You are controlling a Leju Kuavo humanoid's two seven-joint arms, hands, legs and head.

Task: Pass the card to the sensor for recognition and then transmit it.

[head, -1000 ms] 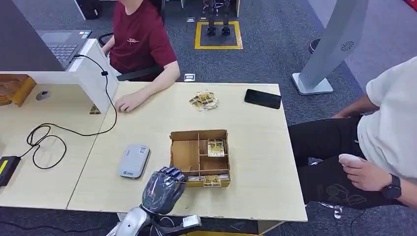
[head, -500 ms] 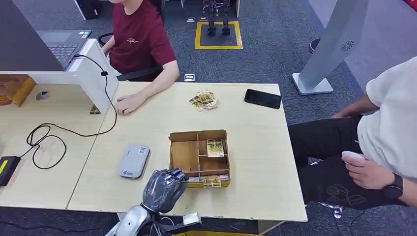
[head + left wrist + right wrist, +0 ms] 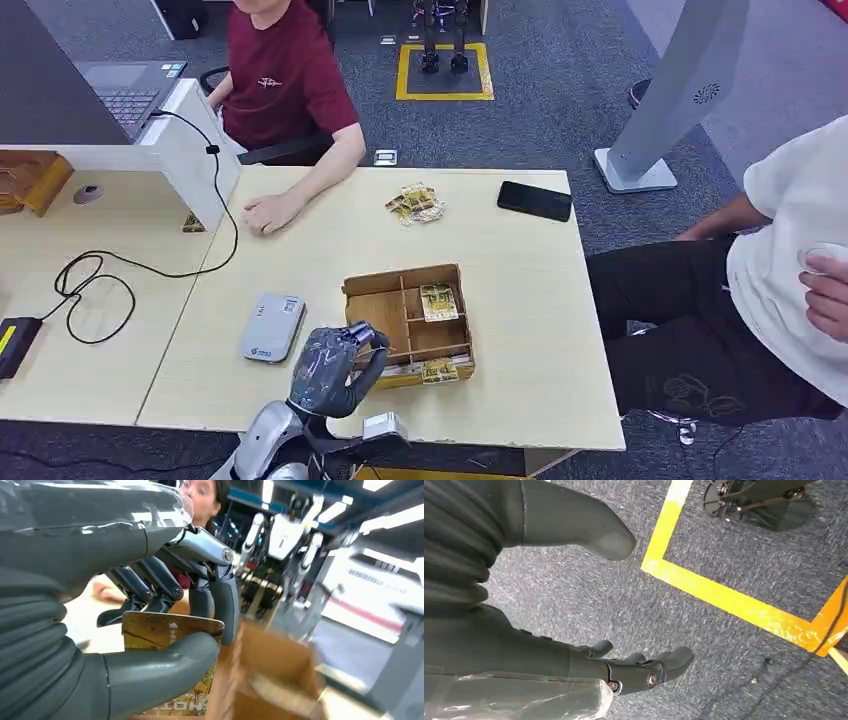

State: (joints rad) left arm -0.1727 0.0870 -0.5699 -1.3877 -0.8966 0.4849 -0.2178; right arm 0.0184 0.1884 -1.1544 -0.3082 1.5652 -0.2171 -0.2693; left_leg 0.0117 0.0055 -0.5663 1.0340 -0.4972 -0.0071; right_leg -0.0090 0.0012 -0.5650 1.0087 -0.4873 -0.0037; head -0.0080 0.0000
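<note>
The left robot hand (image 3: 335, 368) is over the near edge of the surface (image 3: 520, 300), at the near left corner of the cardboard box (image 3: 407, 320). In the left wrist view this robot hand (image 3: 150, 625) pinches a gold card (image 3: 167, 645) between its thick thumb and dark fingers (image 3: 220, 605), the card upright and facing the camera. From the head view the card is too hidden by the fingers to make out.

The box has several compartments; one on its right side holds a card (image 3: 438, 301), and another card (image 3: 433, 371) lies at its near edge. A grey sensor (image 3: 272, 327) lies flat just left of the box, near the left robot hand but apart from it.

The right robot hand (image 3: 624, 672) hangs above grey carpet beside a yellow floor line (image 3: 724, 597), fingers loosely spread and holding nothing.

Near the far edge lie a small heap of cards (image 3: 415, 204) and a black phone (image 3: 534, 200). A person in a red shirt (image 3: 285, 85) sits at the far side, a hand (image 3: 268, 212) resting on the surface. Another person in a white shirt (image 3: 790, 260) sits past the right edge.
</note>
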